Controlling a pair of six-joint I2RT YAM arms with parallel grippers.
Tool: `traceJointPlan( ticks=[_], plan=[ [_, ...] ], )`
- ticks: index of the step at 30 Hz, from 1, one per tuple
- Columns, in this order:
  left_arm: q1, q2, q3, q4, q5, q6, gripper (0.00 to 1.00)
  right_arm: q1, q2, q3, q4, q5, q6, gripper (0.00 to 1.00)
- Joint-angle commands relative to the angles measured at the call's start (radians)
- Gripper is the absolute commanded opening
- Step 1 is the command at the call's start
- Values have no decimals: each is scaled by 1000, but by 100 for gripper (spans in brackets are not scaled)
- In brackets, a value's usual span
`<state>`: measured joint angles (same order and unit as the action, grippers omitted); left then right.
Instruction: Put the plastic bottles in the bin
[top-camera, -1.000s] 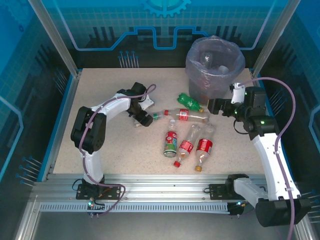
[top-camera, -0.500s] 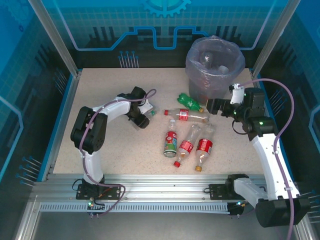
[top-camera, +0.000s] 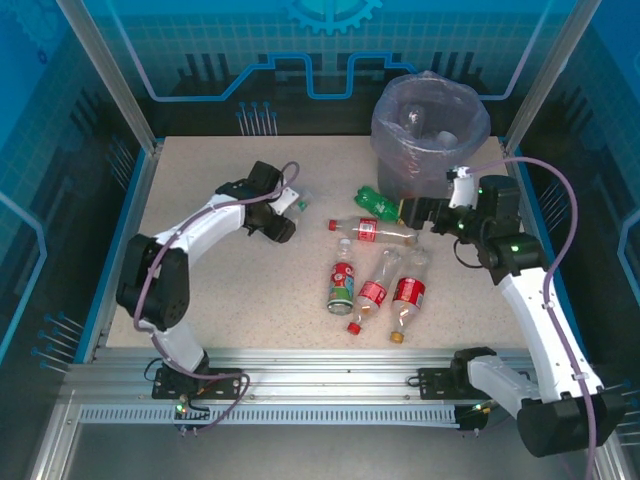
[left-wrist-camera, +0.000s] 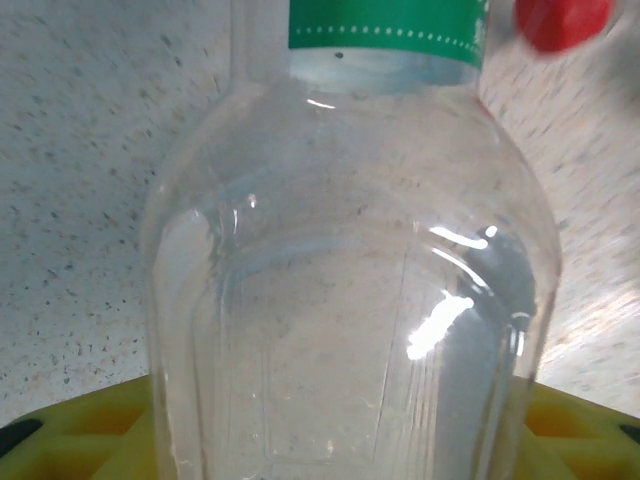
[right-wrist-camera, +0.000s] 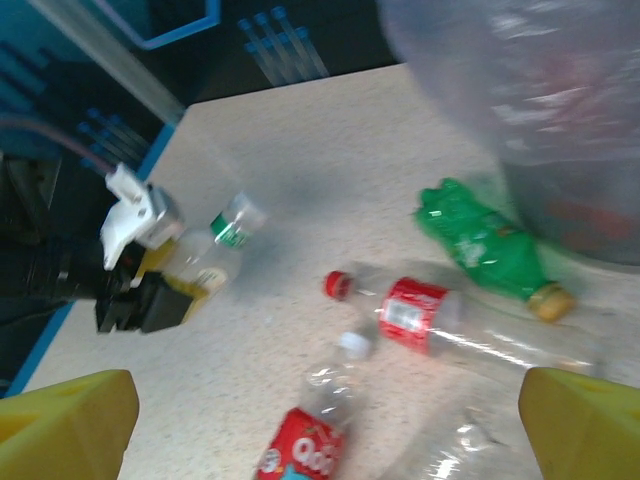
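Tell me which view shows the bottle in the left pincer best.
Right wrist: part of the green-labelled bottle shows, tilted, held in the left pincer. Left wrist gives a close-up of its clear body and label edge; top external, a small end past the pincer.

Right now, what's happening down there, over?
Left claw shut on green-labelled bottle. Right claw open, empty, near the bin. Five bottles lying loose between the arms. Over.

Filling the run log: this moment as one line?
left gripper: shut on clear green-labelled plastic bottle | right gripper: open, empty, beside round grey lavender-lined bin | bottle not yet binned
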<state>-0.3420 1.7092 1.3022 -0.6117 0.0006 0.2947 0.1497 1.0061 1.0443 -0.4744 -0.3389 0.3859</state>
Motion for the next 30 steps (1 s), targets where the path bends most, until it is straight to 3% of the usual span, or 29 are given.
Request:
traceJointPlan(
  ticks=[1,8,15,20,30],
  plan=[
    [6,-99,-42,43,151,-135,57,94,42,-18,144,-28,65,97],
    [6,-256,-150,109,319,-273,54,247,200,-16,402,-61,149,90],
    [-1,-347,-331,380,532,-525,47,330,380,43,504,-57,180,82],
    [-55,-370,-439,584,547,-620,47,357,478,51,623,-72,247,76],
    [-115,-359,-464,680,540,-661,47,358,601,87,673,-99,295,72]
  ],
)
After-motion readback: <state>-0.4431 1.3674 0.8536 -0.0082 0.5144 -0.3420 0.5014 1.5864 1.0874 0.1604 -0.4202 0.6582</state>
